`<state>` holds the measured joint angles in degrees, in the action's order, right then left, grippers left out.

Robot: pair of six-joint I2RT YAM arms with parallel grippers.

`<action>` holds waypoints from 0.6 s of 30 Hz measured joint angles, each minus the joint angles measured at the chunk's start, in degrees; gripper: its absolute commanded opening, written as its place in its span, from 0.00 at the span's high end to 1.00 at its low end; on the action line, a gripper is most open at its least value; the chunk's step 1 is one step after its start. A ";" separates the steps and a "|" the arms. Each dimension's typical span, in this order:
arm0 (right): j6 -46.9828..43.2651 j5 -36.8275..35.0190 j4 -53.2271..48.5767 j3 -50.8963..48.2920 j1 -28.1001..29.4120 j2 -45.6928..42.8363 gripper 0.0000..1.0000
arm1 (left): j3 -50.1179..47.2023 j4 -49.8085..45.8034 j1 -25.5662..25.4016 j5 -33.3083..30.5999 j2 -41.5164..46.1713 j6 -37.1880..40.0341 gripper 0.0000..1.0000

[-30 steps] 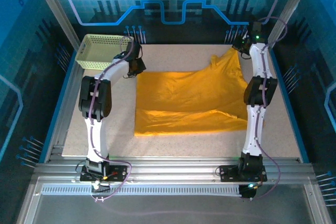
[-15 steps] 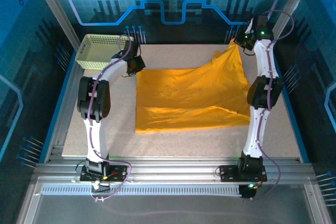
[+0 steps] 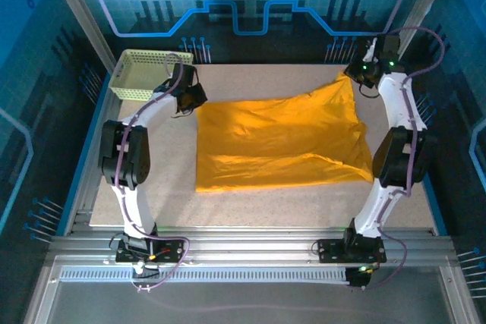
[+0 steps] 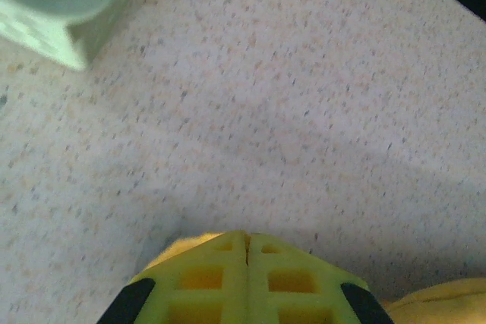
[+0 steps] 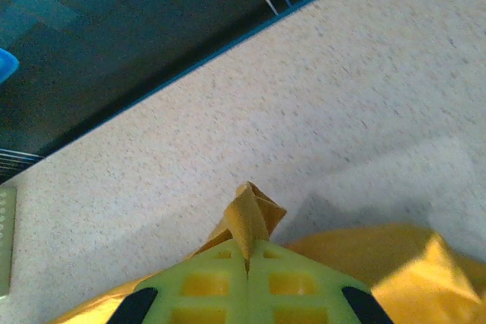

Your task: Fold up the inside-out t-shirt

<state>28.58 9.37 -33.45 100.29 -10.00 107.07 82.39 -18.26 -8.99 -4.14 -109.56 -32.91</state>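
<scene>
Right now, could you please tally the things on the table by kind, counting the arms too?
T-shirt: 1
Basket: 1
Arms: 2 (left arm, right arm)
Total: 4

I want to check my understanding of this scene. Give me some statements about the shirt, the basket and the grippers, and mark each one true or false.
1. The right gripper is shut on a tip of the shirt. True.
2. The shirt lies inside the basket. False: it lies spread on the table, outside the basket.
3. The left gripper is wide open. False: its fingers are shut together.
4. The basket stands at the far left of the table. True.
</scene>
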 measured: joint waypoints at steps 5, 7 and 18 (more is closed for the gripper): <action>1.44 -0.11 2.54 -11.45 -3.39 -8.00 1.00 | -8.96 2.75 0.00 0.79 5.95 -0.98 1.00; 1.92 -0.15 3.17 -15.76 -4.31 -11.13 1.00 | -12.61 4.15 0.00 1.38 8.55 -1.68 1.00; 7.67 -0.24 3.52 -37.55 -10.64 -26.21 1.00 | -24.00 6.91 -3.21 2.89 18.69 -3.41 1.00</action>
<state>36.25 9.13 -29.93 62.74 -20.64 80.86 58.39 -11.35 -12.21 -1.26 -90.87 -36.32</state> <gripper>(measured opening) 0.065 0.052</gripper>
